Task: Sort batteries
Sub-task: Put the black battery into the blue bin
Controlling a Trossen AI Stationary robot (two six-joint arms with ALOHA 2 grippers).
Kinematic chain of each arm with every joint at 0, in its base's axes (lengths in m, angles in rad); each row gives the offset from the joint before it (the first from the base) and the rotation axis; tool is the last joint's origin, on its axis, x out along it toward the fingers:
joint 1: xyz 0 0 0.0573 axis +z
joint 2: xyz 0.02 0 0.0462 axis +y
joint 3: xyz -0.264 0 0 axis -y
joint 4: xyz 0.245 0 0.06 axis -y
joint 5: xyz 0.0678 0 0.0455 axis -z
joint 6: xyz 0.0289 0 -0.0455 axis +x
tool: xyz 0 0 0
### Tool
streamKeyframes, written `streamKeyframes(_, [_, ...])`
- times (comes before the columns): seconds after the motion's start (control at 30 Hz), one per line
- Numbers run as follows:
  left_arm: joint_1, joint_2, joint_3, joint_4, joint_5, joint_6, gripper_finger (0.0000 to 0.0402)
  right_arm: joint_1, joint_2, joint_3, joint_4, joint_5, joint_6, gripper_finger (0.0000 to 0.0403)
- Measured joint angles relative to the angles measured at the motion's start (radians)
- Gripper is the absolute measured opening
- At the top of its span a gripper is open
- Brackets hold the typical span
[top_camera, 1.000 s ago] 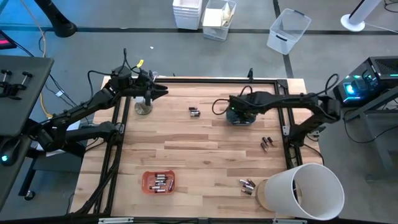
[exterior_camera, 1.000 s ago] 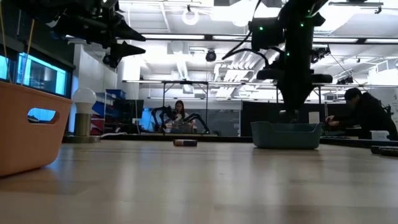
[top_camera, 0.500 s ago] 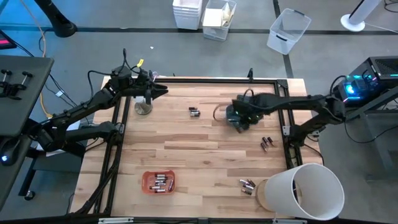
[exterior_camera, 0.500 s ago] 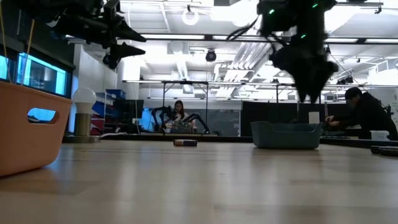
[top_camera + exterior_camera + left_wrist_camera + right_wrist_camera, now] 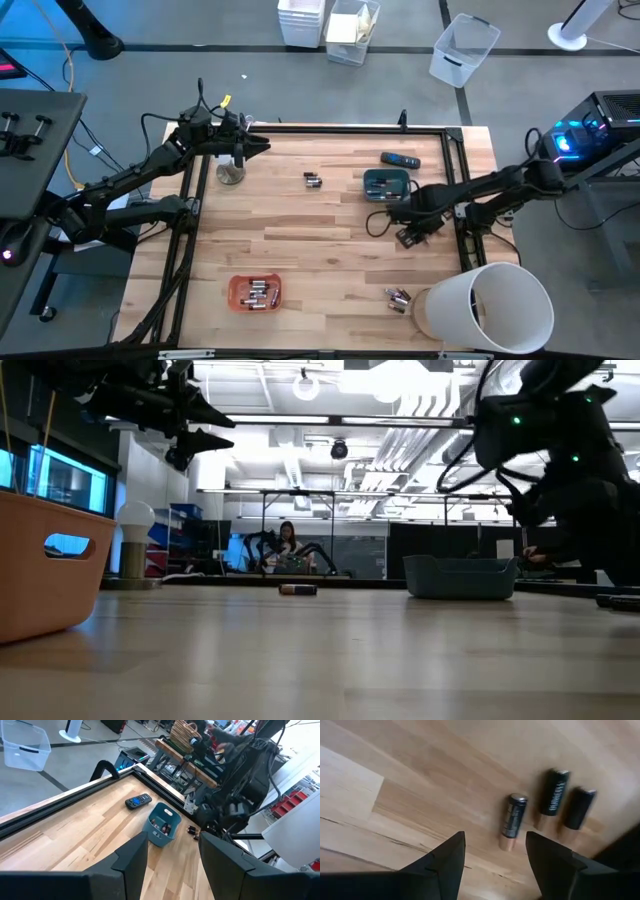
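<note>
Three dark batteries with copper ends (image 5: 512,821) lie side by side on the wood near the table's right edge. My right gripper (image 5: 495,865) hangs open just above them, pointing down, with nothing between its fingers; the high view shows this gripper (image 5: 412,233) near the teal bin (image 5: 386,184). More batteries lie at the far middle (image 5: 313,180), at the near right (image 5: 398,297) and in the orange tray (image 5: 255,292). My left gripper (image 5: 258,147) waits open, raised over the far left corner.
A dark remote (image 5: 400,160) lies beyond the teal bin. A big white tub (image 5: 490,310) stands at the near right corner. A small lamp-like stand (image 5: 231,172) sits under the left arm. The table's middle is bare wood.
My right gripper has left its place over the teal bin, swung toward the table's near right and sunk down over the three batteries by the right edge, tipping steeper downward. The bin and the remote now show uncovered.
</note>
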Motion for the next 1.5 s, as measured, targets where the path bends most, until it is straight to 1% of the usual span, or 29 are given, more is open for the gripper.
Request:
streamKeyframes(0.17, [0.0, 0.0, 0.0, 0.0, -0.012, -0.001, 0.017, 0.01, 0.0, -0.079, 0.061, -0.01, 0.051, 0.0203])
streamKeyframes(0.33, [0.0, 0.0, 0.0, 0.0, -0.04, -0.001, 0.017, 0.004, 0.0, -0.129, 0.119, -0.014, 0.053, 0.0202])
streamKeyframes(0.43, [0.0, 0.0, 0.0, 0.0, -0.054, -0.002, 0.017, 0.004, -0.003, -0.142, 0.16, -0.029, 0.039, 0.0189])
streamKeyframes(0.53, [0.0, 0.0, 0.0, 0.0, -0.058, -0.016, 0.017, 0.005, -0.004, -0.152, 0.178, -0.029, 0.051, 0.0147])
streamKeyframes(0.67, [0.0, 0.0, 0.0, 0.0, -0.059, -0.018, 0.017, 0.005, -0.007, -0.148, 0.189, -0.036, 0.04, 0.0037])
streamKeyframes(0.7, [0.0, 0.0, 0.0, 0.0, -0.059, -0.018, 0.017, 0.005, -0.011, -0.14, 0.184, -0.035, 0.021, 0.0033])
streamKeyframes(0.77, [0.0, 0.0, 0.0, 0.0, -0.059, -0.026, 0.017, 0.005, -0.01, -0.09, 0.186, -0.019, -0.009, 0.0033])
streamKeyframes(0.83, [0.0, 0.0, 0.0, 0.0, -0.059, -0.041, 0.017, -0.005, -0.034, -0.009, 0.205, 0.006, -0.05, 0.0033])
streamKeyframes(0.9, [0.0, 0.0, 0.0, 0.0, -0.059, -0.043, 0.017, -0.019, -0.039, 0.059, 0.235, 0.071, -0.097, 0.0033])
streamKeyframes(0.97, [0.0, 0.0, 0.0, 0.0, -0.059, -0.044, 0.017, -0.052, -0.036, 0.125, 0.261, 0.152, -0.107, 0.0033])
streamKeyframes(1.03, [0.0, 0.0, 0.0, 0.0, -0.059, -0.045, 0.017, -0.105, -0.041, 0.18, 0.263, 0.227, -0.11, 0.0033])
streamKeyframes(1.1, [-0.001, 0.0, 0.0, 0.0, -0.059, -0.044, 0.017, -0.169, -0.039, 0.205, 0.227, 0.279, -0.131, 0.0033])
streamKeyframes(1.2, [0.0, 0.0, 0.0, 0.0, -0.061, -0.04, 0.017, -0.28, -0.039, 0.202, 0.216, 0.287, -0.182, 0.0033])
streamKeyframes(1.27, [0.0, 0.0, 0.0, 0.0, -0.06, -0.046, 0.017, -0.344, -0.039, 0.173, 0.234, 0.245, -0.195, 0.0033])
streamKeyframes(1.33, [0.0, 0.0, 0.0, 0.0, -0.06, -0.057, 0.017, -0.381, -0.037, 0.146, 0.268, 0.198, -0.226, 0.0033])
streamKeyframes(1.4, [0.0, 0.0, 0.0, 0.0, -0.06, -0.058, 0.017, -0.396, -0.038, 0.131, 0.315, 0.194, -0.244, 0.0051])
streamKeyframes(1.5, [0.0, 0.0, 0.0, 0.0, -0.06, -0.051, 0.017, -0.41, -0.034, 0.116, 0.302, 0.239, -0.26, 0.01])
